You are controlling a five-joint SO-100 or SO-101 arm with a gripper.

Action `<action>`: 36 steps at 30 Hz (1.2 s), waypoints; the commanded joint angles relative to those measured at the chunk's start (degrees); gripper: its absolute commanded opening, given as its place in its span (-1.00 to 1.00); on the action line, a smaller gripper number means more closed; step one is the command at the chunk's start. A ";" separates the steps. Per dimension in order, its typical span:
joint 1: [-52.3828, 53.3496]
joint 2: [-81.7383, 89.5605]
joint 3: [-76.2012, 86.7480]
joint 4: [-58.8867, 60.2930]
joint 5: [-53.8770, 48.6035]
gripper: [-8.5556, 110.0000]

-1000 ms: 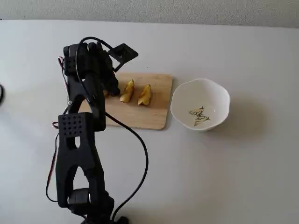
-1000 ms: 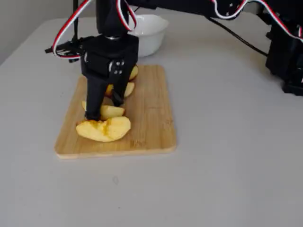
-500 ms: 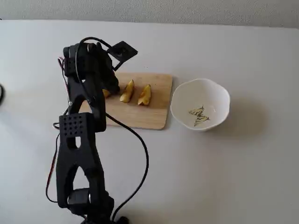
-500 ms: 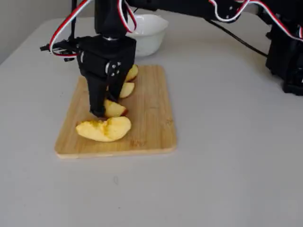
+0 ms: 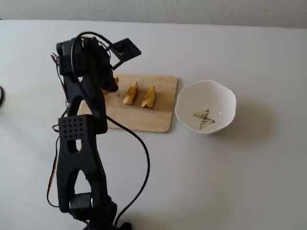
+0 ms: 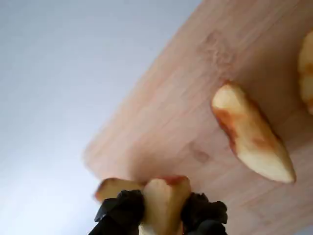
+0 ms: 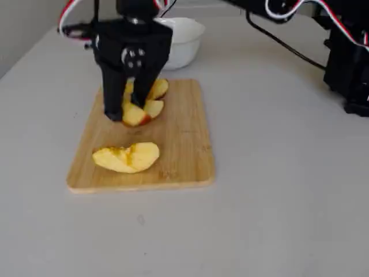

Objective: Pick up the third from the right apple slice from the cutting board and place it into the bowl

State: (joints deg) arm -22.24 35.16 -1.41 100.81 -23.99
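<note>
Fingers (image 6: 128,211) in the wrist view clamp the apple slice (image 6: 164,200), raised over the cutting board (image 6: 171,117). From a fixed view beside the board, the gripper (image 7: 127,113) pinches the slice, seemingly clear of the wood. From a fixed view overhead, the arm partly hides it; the bowl (image 5: 225,98) sits apart. No writing is readable.

White bowl (image 5: 206,106), yellow butterfly drawing (image 5: 203,118)

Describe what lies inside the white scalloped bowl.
The white scalloped bowl holds no food in a fixed view, only its butterfly drawing. Another fixed view shows just its outer wall.
</note>
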 commanded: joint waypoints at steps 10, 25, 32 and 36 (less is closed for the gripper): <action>30.15 34.19 -1.23 2.81 15.03 -0.86; 44.21 25.22 11.87 2.81 11.78 -0.86; 43.15 19.34 12.83 2.90 11.51 -0.86; 42.10 17.05 12.48 2.81 11.34 -0.85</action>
State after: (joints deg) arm 20.74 52.21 11.60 101.78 -12.30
